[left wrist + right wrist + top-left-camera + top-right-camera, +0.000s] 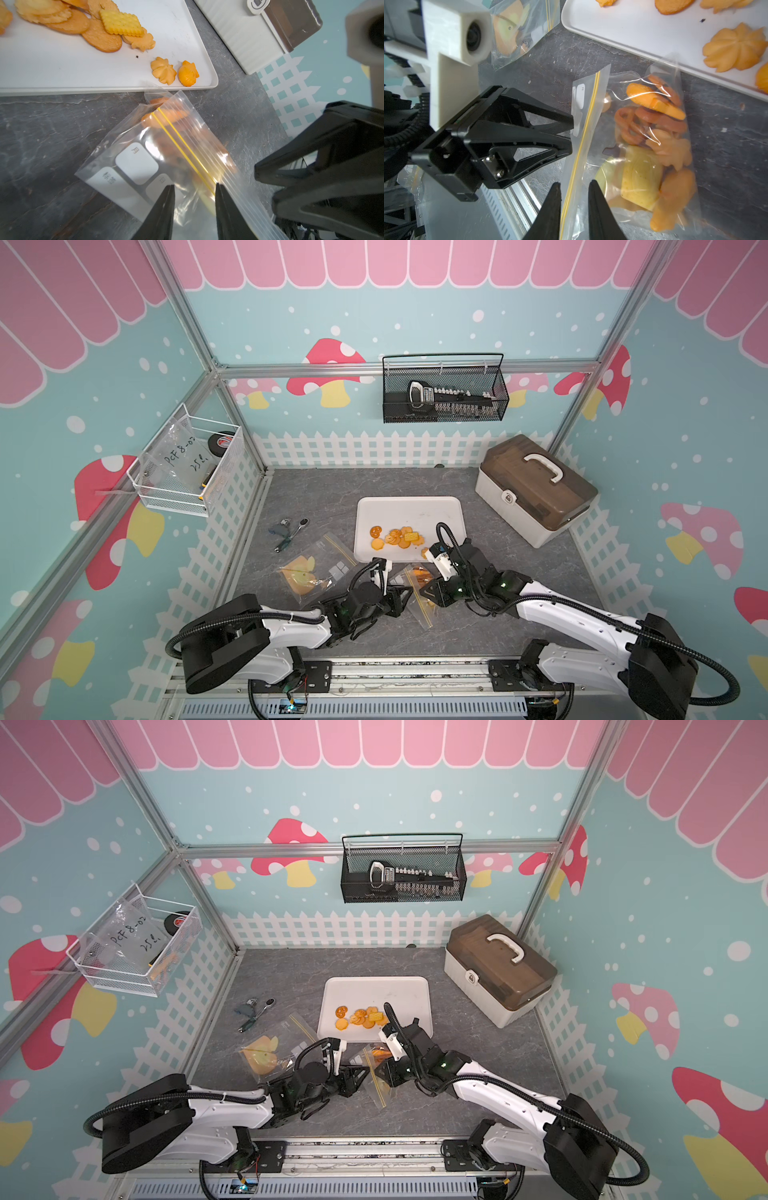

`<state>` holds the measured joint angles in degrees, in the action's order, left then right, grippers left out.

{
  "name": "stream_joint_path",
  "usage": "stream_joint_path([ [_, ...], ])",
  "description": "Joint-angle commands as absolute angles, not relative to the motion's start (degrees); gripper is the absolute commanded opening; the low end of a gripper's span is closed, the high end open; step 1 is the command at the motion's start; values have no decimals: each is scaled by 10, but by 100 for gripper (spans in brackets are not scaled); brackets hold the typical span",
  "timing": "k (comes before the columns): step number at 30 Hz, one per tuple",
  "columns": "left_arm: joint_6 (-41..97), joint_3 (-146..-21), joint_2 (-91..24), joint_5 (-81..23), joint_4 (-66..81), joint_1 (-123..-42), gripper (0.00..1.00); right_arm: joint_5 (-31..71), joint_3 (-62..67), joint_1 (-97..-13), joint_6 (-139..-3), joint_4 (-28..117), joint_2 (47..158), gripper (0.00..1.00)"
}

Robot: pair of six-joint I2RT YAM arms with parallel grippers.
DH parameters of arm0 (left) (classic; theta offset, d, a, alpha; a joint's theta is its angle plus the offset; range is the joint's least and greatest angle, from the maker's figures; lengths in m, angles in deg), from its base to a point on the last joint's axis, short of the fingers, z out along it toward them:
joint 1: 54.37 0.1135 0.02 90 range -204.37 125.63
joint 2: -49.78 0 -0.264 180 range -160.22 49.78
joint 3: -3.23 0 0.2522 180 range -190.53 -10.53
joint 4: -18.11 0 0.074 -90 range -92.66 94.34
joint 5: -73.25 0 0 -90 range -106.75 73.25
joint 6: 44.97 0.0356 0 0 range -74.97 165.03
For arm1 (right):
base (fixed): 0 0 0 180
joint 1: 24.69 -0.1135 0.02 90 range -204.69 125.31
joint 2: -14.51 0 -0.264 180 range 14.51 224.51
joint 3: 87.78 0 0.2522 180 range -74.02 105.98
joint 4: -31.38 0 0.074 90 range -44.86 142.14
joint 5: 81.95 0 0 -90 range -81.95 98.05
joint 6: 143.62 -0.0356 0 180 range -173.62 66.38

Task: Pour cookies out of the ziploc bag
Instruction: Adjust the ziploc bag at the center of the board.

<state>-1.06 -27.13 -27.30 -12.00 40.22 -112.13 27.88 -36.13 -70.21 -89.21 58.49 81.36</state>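
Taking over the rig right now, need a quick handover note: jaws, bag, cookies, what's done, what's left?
Left gripper: jaws parted astride the label end of the ziploc bag, no clamp visible.
Right gripper: jaws parted around the bag's zip strip, not clamping.
Bag lies on the table against the near edge of the tray, between both arms.
Done: a pile of cookies on the tray.
Left: several cookies inside the bag; probably regrasp and tip over the tray. Ignore the second bag further left.
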Motion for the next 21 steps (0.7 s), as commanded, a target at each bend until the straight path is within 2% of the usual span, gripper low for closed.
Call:
stream_joint_path([
  [1, -22, -255, -265, -110, 410, -1119, 37, 312, -332, -693, -878, 583, 842, 24],
  [6, -26, -253, -272, -117, 416, -1119, 37, 331, -323, -672, -873, 578, 881, 23],
  [14, -45, -246, -257, -108, 371, -1119, 37, 324, -338, -663, -878, 580, 869, 22],
  [21, -45, -270, -278, -103, 343, -1118, 32, 268, -348, -653, -867, 621, 854, 20],
])
